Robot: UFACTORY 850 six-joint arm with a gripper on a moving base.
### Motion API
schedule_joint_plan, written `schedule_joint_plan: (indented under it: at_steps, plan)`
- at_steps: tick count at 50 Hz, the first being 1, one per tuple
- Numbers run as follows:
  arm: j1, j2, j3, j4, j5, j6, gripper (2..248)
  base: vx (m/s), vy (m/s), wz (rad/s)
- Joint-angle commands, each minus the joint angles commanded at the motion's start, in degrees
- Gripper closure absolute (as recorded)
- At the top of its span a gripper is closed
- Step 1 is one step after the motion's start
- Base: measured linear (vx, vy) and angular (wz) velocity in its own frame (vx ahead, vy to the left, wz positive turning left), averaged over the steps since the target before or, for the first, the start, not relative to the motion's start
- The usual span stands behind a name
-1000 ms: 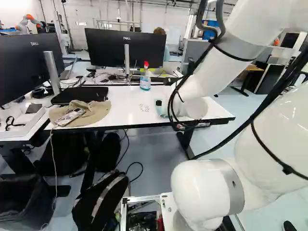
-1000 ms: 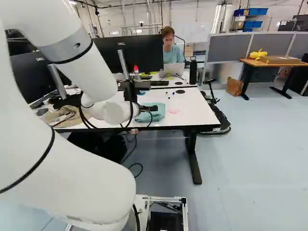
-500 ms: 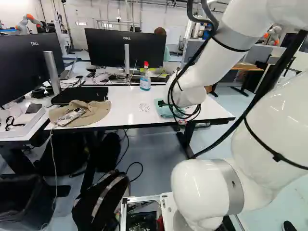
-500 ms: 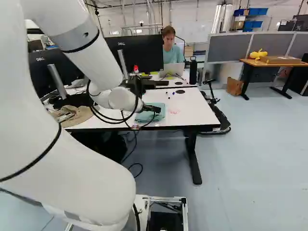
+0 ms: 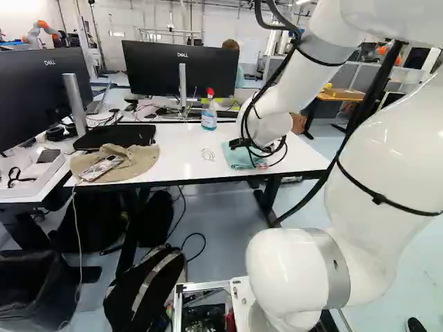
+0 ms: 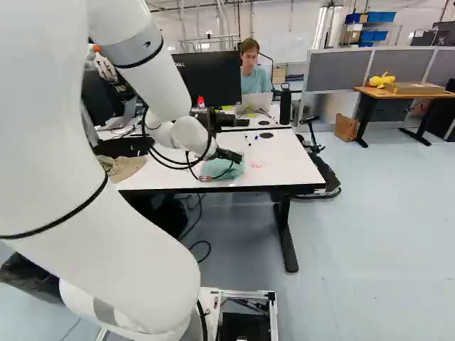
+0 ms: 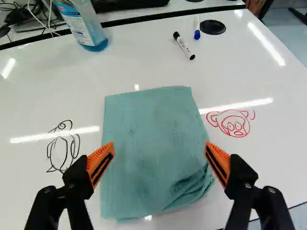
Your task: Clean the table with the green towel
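I have my arm point(image 5: 381, 166) rising from its lowest joint point(image 5: 297, 270) toward one o'clock in the left base view, the forearm point(image 5: 297, 79) slanting down toward seven. In the right base view, my end effector point(image 6: 239, 158) points to roughly three o'clock off the wrist point(image 6: 192, 136). Its orange pads point(image 7: 98, 155) stand wide apart, facing each other.

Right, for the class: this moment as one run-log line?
claw open, over green towel | green towel ungripped on table, one corner rumpled | black drawing, red drawing unwiped
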Motion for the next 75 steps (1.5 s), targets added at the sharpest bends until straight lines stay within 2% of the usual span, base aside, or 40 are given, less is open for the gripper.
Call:
schedule_joint_plan:
  at_steps: [9, 21, 40, 47, 48, 53, 54, 58, 59, 63, 64, 68, 69, 74, 75]
  plan:
    - [0.1, -2.3, -2.3, 0.0, 0.0, 0.0, 3, 0.0, 0.0, 0.0]
    - [0.1, -2.4, -2.4, 0.0, 0.0, 0.0, 3, 0.0, 0.0, 0.0]
    - [0.1, -5.6, -3.1, 0.0, 0.0, 0.0, 3, 0.0, 0.0, 0.0]
    - [0.1, -5.6, -3.1, 0.0, 0.0, 0.0, 3, 0.0, 0.0, 0.0]
    - [0.1, -5.6, -3.1, 0.0, 0.0, 0.0, 12, 0.0, 0.0, 0.0]
    - [0.1, -5.6, -3.1, 0.0, 0.0, 0.0, 12, 0.0, 0.0, 0.0]
    - [0.1, -5.6, -3.1, 0.0, 0.0, 0.0, 49, 0.0, 0.0, 0.0]
    - [0.1, -5.6, -3.1, 0.0, 0.0, 0.0, 49, 0.0, 0.0, 0.0]
    - [0.1, -5.6, -3.1, 0.0, 0.0, 0.0, 88, 0.0, 0.0, 0.0]
    - [0.1, -5.6, -3.1, 0.0, 0.0, 0.0, 88, 0.0, 0.0, 0.0]
    - [0.1, -5.6, -3.1, 0.0, 0.0, 0.0, 125, 0.0, 0.0, 0.0]
    - [0.1, -5.6, -3.1, 0.0, 0.0, 0.0, 125, 0.0, 0.0, 0.0]
    - [0.1, -5.6, -3.1, 0.0, 0.0, 0.0, 162, 0.0, 0.0, 0.0]
    - [0.1, -5.6, -3.1, 0.0, 0.0, 0.0, 162, 0.0, 0.0, 0.0]
    - [0.1, -5.6, -3.1, 0.0, 0.0, 0.0, 195, 0.0, 0.0, 0.0]
